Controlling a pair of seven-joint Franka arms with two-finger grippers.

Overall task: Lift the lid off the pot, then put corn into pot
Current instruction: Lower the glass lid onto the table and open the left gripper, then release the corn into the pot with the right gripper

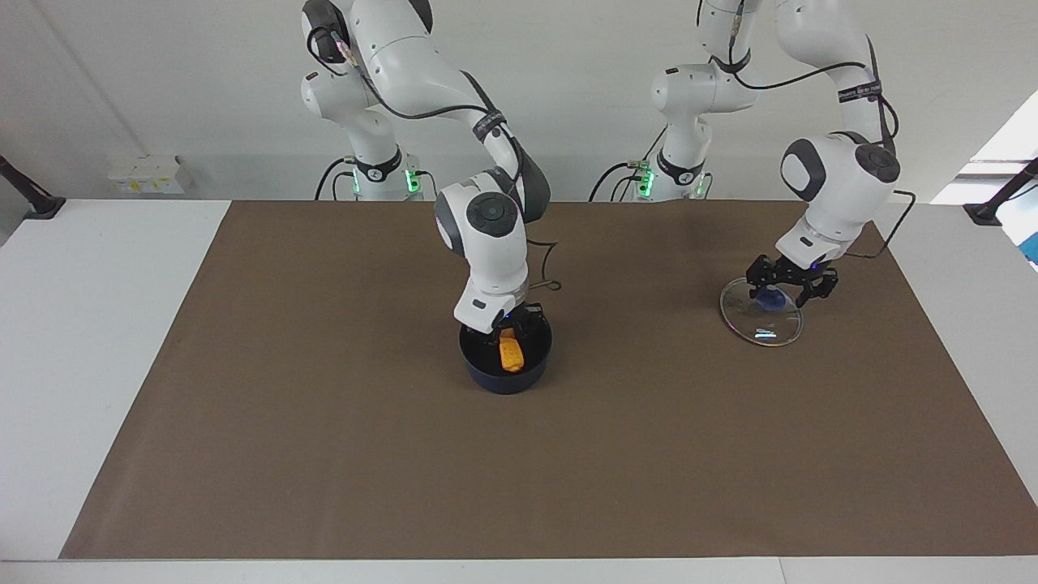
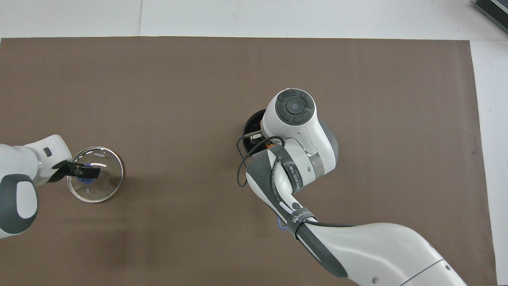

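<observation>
A brown mat [image 1: 324,454] covers most of the white table [image 1: 89,341]. The right arm [image 1: 486,235] bends down over the pot [image 1: 504,369], which stands near the middle of the mat. The lid [image 1: 761,321] lies flat on the mat toward the left arm's end of the table, well apart from the pot. The left gripper [image 1: 792,285] is over the lid's blue knob [image 1: 771,299] with its fingers spread wide, not holding it. The right gripper [image 1: 508,324] is at the pot's mouth; I cannot tell if its fingers are parted. The corn [image 1: 510,355] is inside the pot, just under this gripper.
</observation>
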